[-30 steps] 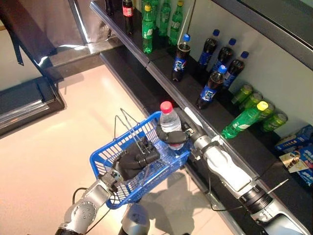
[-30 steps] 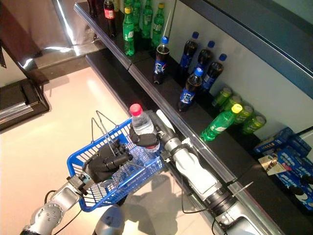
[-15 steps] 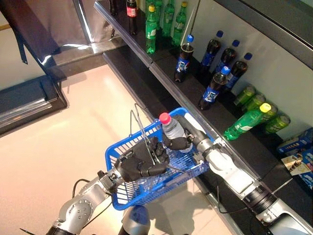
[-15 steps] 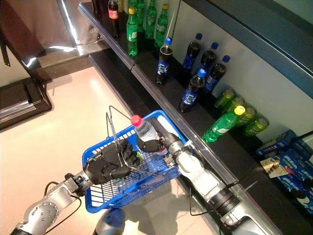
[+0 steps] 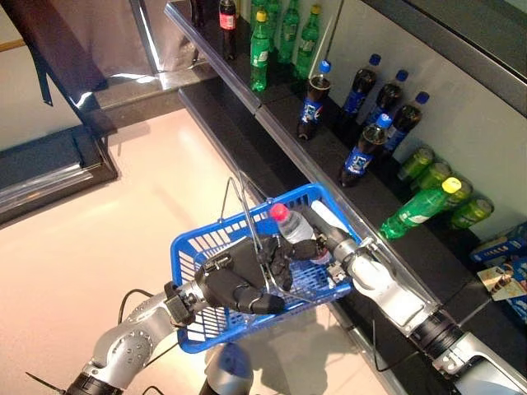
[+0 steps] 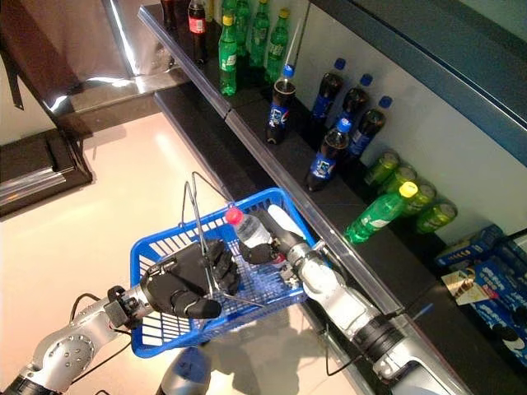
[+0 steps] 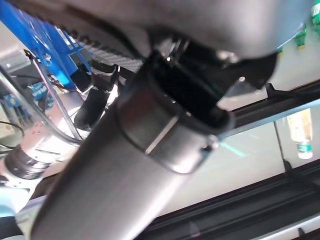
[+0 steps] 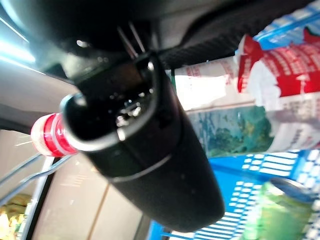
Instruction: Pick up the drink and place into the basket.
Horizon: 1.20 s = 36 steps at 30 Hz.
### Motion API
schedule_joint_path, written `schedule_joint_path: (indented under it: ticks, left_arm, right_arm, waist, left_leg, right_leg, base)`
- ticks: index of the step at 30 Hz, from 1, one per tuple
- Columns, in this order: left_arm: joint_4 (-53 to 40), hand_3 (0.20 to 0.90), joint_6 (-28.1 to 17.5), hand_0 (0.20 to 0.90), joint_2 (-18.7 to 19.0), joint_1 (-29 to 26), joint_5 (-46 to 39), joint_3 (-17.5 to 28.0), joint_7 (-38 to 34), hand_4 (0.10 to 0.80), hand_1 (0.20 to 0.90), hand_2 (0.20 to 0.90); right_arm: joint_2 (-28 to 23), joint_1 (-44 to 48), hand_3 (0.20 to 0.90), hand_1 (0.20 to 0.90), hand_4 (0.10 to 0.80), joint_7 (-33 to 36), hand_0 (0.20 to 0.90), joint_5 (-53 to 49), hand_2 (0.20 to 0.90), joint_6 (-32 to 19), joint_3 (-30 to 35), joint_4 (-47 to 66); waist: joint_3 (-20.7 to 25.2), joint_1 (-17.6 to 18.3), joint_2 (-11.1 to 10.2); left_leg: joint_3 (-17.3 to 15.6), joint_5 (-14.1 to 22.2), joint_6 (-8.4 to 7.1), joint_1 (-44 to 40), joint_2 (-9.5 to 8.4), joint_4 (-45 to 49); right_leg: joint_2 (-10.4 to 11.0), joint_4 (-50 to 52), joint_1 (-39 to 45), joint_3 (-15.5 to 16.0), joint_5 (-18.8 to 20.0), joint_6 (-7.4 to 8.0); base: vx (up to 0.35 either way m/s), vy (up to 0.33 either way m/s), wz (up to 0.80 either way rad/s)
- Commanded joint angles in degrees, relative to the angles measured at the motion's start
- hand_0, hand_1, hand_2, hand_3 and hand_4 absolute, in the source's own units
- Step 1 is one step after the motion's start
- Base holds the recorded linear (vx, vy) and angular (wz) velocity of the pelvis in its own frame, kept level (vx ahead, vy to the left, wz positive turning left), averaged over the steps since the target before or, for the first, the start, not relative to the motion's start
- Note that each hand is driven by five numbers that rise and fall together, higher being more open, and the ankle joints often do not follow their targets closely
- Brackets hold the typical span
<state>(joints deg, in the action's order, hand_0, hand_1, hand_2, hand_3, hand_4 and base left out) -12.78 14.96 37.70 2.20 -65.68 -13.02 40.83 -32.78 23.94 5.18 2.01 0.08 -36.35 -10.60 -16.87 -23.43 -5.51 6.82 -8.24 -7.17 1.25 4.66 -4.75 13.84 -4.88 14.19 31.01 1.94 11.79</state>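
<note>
Red-capped water bottle (image 5: 293, 226) tilted inside the blue basket (image 5: 191, 251), right hand (image 5: 317, 249) curled round its body, left hand (image 5: 239, 284) closed on the wire handles (image 5: 244, 206), soda bottles (image 5: 362, 148) on the far-right shelf (image 5: 272, 123)

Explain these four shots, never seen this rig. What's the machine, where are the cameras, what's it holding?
It is a two-armed humanoid robot with dark fingered hands. The two wide pictures come from a stereo camera on its head, looking down. The two close pictures come from cameras on its wrists, so the hands fill them.

The left hand is curled round the wire handles of a blue basket and carries it above the floor. The right hand grips a clear water bottle with a red cap, tilted, low inside the basket. The right wrist view shows that bottle close up, with a green can in the basket below it.

Beside the robot runs a dark shelf with cola bottles and green soda bottles.
</note>
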Motion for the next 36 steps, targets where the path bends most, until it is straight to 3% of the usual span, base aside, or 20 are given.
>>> schedule_joint_path:
  ticks: [1,36]
  left_arm:
    - [-17.3,0.2,-7.9,0.3,-5.1,-9.7,-7.8,-3.1,13.4,0.1,0.3,0.3]
    - [-21.9,0.2,-9.6,0.3,-4.6,-16.1,-7.1,-10.0,16.9,0.1,0.3,0.3]
  right_arm:
    - [-2.2,9.3,0.2,0.3,0.1,2.3,0.3,2.2,0.3,-4.5,-3.3,-1.1]
    - [3.3,12.2,0.2,0.3,0.1,-7.5,0.3,10.9,0.3,-2.9,-14.2,-10.5]
  waist:
    - [12.9,-0.5,-0.1]
    - [13.3,-1.6,-1.4]
  left_leg:
    - [-2.3,5.4,0.83,-2.7,1.42,-0.2]
    - [-1.0,5.4,0.8,-2.3,0.9,-0.2]
  right_leg:
    - [1.2,3.1,-2.0,-2.0,0.1,0.59]
    - [0.4,2.8,-1.9,-2.0,0.2,0.29]
  base:
    - [0.0,0.0,0.0]
    - [0.001,-0.002,0.01]
